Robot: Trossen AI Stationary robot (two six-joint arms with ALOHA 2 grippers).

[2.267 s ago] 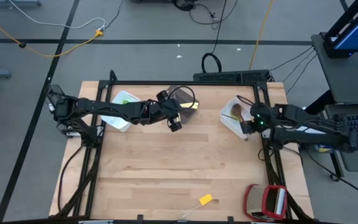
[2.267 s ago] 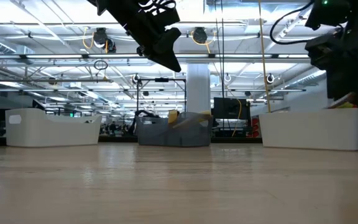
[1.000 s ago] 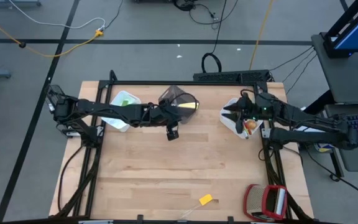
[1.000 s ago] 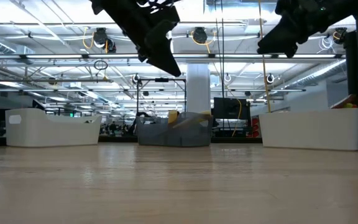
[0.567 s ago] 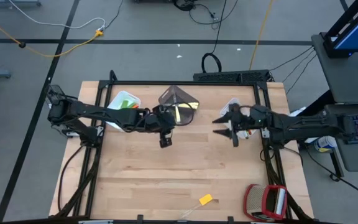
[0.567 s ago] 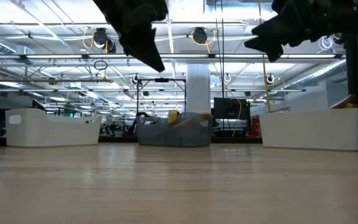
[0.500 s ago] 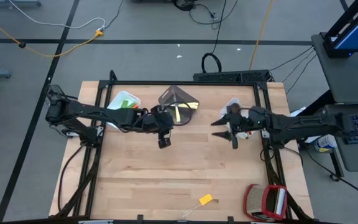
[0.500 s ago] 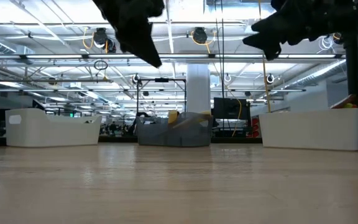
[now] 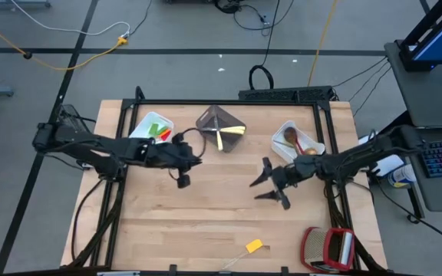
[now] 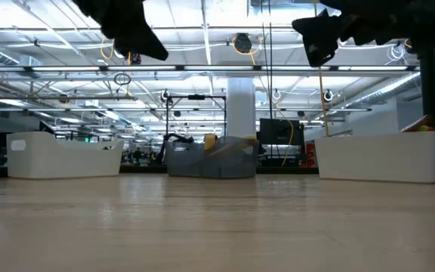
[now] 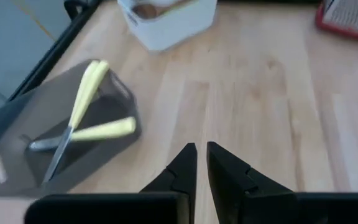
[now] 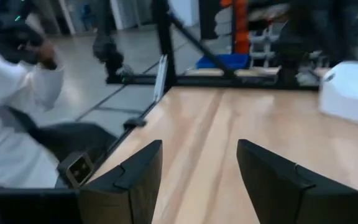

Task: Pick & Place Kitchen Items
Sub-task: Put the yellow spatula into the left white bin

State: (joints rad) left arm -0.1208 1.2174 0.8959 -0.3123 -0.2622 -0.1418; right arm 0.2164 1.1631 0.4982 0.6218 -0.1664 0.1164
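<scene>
The right gripper [image 9: 267,184] hangs over the middle of the table [image 9: 206,222] with its fingers [image 12: 129,174] spread wide and nothing between them; the left gripper [image 9: 181,180] sits near the back left with its fingers [image 11: 179,171] nearly closed and empty. Most utensils are already sorted: two pale-handled knives [image 11: 82,124] lie in the grey bin [image 9: 219,126], a wooden spoon [image 9: 291,139] is in the right white bin [image 9: 298,142], and green and red pieces show in the left white bin [image 9: 150,126]. The small yellow piece [image 9: 254,246] lies alone near the front edge, well apart from both grippers. It looks the likely next target; being small and flat, it could slide or flip away if the fingers close off-centre, and pressing too low would scrape the wood; the red-and-silver object [image 9: 328,247] nearby could be bumped on approach.
</scene>
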